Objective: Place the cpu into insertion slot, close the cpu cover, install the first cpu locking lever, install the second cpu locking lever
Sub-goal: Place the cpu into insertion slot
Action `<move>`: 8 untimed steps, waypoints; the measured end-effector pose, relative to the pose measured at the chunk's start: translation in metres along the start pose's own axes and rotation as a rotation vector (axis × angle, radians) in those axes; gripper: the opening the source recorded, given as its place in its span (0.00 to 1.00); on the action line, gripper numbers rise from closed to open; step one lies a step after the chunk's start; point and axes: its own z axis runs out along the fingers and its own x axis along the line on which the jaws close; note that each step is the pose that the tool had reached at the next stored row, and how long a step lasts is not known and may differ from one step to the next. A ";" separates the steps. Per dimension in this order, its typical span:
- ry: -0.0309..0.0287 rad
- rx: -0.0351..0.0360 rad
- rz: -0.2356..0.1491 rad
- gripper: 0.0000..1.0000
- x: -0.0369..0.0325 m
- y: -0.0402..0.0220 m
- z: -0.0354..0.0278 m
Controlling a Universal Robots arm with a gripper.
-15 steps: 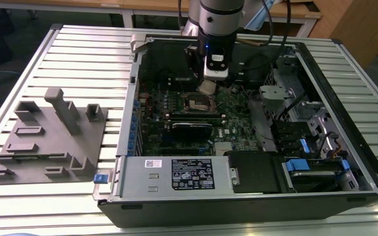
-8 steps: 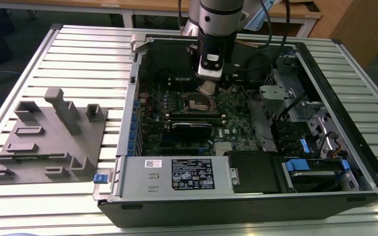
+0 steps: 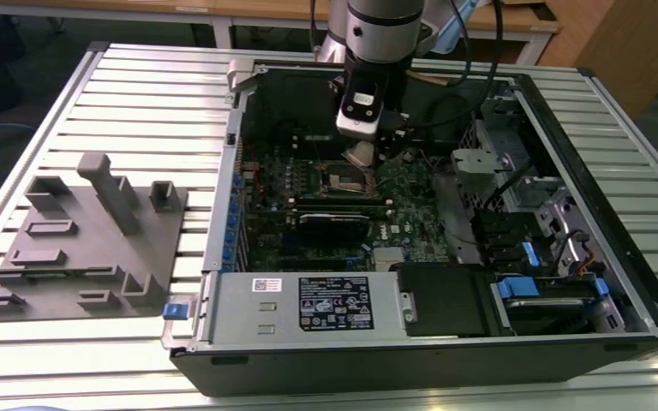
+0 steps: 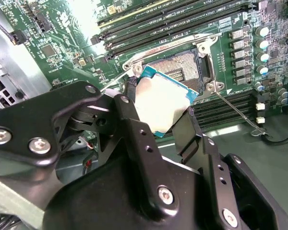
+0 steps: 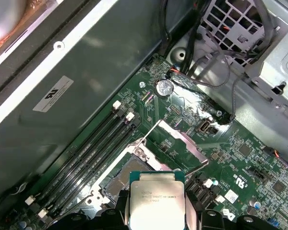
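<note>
My gripper point(image 3: 362, 151) hangs inside the open computer case, just above the insertion slot point(image 3: 344, 180). It is shut on the cpu point(image 4: 161, 101), a pale square chip with a teal edge, clamped between the two black fingers point(image 4: 130, 103). The chip is tilted and held above the slot point(image 4: 181, 68), whose pin field is bare. In the first wrist view the cpu point(image 5: 156, 201) sits just short of the slot point(image 5: 121, 173). The cpu cover point(image 5: 180, 141) stands swung up on the slot's far side. One thin wire locking lever point(image 4: 234, 107) lies swung out beside the slot.
Long black memory slots point(image 4: 182, 19) run beside the socket. A black module point(image 3: 331, 218) and the labelled power supply point(image 3: 306, 304) lie nearer the case front. Drive cages and cables point(image 3: 523, 205) fill the exterior view's right. A grey fixture point(image 3: 89, 240) sits outside the case.
</note>
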 end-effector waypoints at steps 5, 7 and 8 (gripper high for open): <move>0.0000 0.0000 0.000 0.54 0.0000 0.0000 0.0000; 0.0000 0.0000 0.000 0.54 0.0000 0.0000 0.0000; 0.0000 0.0000 0.000 0.54 0.0000 0.0000 0.0000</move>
